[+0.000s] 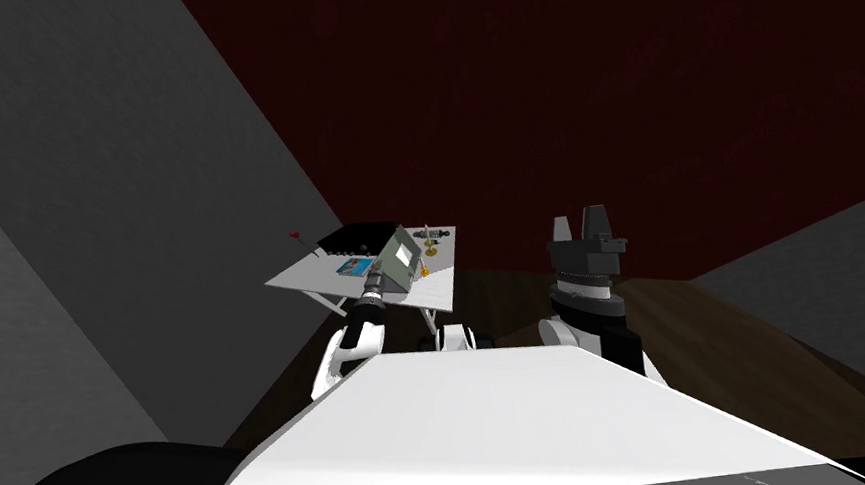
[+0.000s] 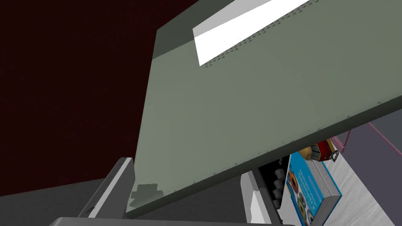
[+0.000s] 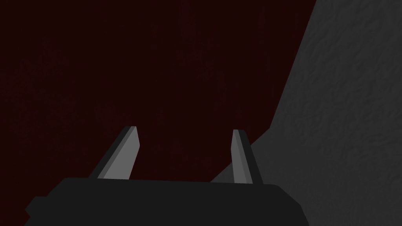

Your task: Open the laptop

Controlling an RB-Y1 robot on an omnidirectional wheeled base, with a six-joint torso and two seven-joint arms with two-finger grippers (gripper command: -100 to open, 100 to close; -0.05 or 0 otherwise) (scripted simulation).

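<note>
Two risks for you

Head view: laptop (image 1: 400, 256) sits part open on the small white table (image 1: 298, 277), with the left gripper (image 1: 386, 278) at its near edge. Right gripper (image 1: 584, 223) is raised, well apart from the table

Left wrist view: fingers (image 2: 114, 188) are spread, not clamped, and the lid (image 2: 235, 110) has its corner between them. Lift off the hinge arc and the lid likely slips off the blades and drops. Blue book (image 2: 310, 188) lies just beside the base, so dragging the laptop would shove it

Right wrist view: right fingers apart, holding nothing
</note>
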